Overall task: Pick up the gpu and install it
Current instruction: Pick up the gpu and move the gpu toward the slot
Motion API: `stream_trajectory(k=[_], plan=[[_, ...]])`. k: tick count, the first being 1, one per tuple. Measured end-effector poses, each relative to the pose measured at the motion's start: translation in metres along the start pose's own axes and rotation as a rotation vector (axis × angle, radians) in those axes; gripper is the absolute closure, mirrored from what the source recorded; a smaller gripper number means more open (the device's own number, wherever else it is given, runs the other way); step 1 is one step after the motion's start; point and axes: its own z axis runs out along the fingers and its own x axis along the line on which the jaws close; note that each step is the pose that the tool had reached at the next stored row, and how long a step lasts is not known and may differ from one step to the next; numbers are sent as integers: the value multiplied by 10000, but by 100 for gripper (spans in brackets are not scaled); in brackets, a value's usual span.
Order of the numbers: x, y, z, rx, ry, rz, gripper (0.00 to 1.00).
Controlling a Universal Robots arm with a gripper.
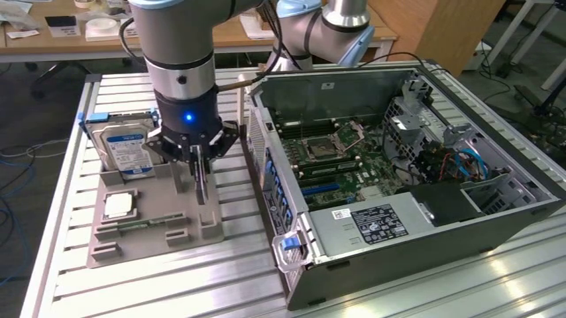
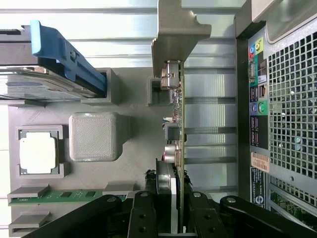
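Note:
The gpu [image 1: 201, 184] is a thin dark card held upright and edge-on over the grey holder tray [image 1: 150, 192], at the exterior view's left. My gripper [image 1: 196, 151] comes down from above and is shut on the card's upper part. In the wrist view the gpu [image 2: 181, 124] runs away from my gripper [image 2: 171, 220] as a slim blade, with its metal bracket [image 2: 178, 34] at the far end. Black fingers [image 2: 142, 215] press on both of its sides. I cannot tell whether its lower edge still rests in the tray's slot.
The open computer case [image 1: 460, 218] lies right of the tray, motherboard [image 1: 332, 156] exposed; its rear panel [image 2: 277, 99] is close beside the card. On the tray are a hard drive [image 1: 126, 142], a processor chip [image 1: 119, 205] and a green memory stick [image 1: 142, 225]. The table [image 1: 62, 252] is slatted aluminium.

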Motion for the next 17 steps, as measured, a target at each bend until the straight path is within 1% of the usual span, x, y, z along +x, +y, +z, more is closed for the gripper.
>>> stream_trajectory(k=[17], plan=[[-4,10,-231,-11,0,1,72]])
